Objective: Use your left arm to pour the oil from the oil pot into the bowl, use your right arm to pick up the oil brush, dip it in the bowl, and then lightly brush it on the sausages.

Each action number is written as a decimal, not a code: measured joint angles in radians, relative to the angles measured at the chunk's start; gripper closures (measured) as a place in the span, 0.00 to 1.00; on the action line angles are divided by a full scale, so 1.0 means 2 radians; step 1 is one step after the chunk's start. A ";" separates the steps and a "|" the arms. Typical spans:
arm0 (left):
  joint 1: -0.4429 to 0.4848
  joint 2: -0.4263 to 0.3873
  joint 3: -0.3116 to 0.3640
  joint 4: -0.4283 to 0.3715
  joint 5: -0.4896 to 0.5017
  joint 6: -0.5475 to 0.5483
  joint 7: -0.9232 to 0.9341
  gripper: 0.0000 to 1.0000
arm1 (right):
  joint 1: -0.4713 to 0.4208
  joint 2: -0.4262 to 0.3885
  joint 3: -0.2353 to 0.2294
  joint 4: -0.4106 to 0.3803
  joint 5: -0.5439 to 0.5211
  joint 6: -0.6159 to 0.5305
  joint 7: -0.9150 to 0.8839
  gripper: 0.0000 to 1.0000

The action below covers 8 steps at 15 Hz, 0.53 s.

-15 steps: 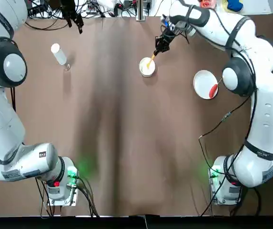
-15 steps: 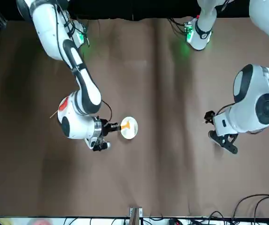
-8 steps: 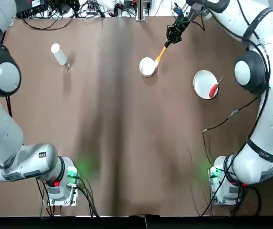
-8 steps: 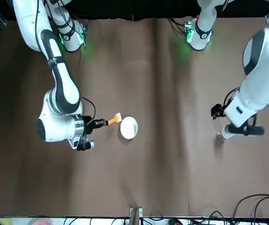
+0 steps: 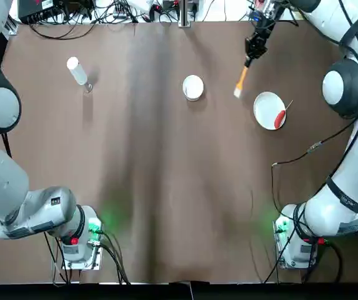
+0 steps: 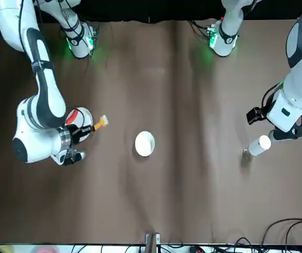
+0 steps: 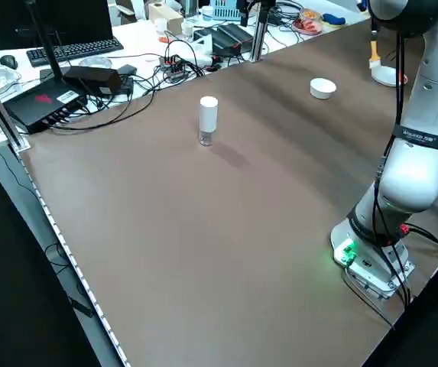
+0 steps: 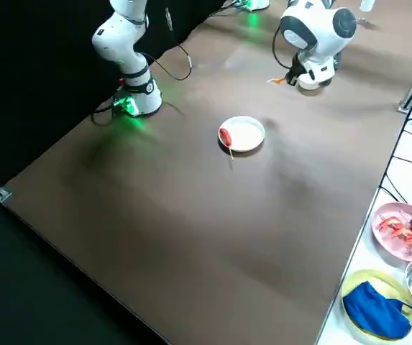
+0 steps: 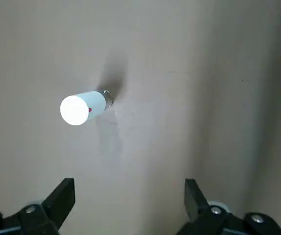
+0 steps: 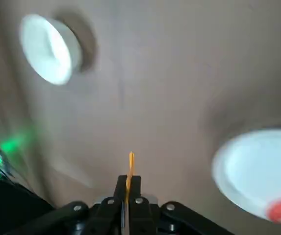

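The oil brush (image 5: 241,82), orange-handled with a pale head, is held above the table in the upper right of the top view, between the bowl (image 5: 193,87) and the plate (image 5: 268,110). It is clamped by its handle in the closed fingers of the right gripper (image 5: 252,51). The sausage (image 5: 280,117) lies on the plate's right edge. At upper left the oil pot (image 5: 77,70) stands alone. The left gripper (image 9: 129,196) is seen spread wide above it, holding nothing.

Oil brush (image 5: 240,82) between bowl (image 5: 193,87) — plate (image 5: 268,110).
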 joint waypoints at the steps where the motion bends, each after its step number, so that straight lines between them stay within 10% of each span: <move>1: 0.000 0.000 0.000 0.000 0.000 0.000 -0.002 0.01 | -0.009 0.000 0.000 0.000 -0.020 -0.017 -0.017 0.96; 8: 0.005 -0.004 0.000 0.001 0.000 0.000 -0.007 0.01 | -0.072 0.000 -0.001 -0.027 -0.129 -0.034 -0.158 0.96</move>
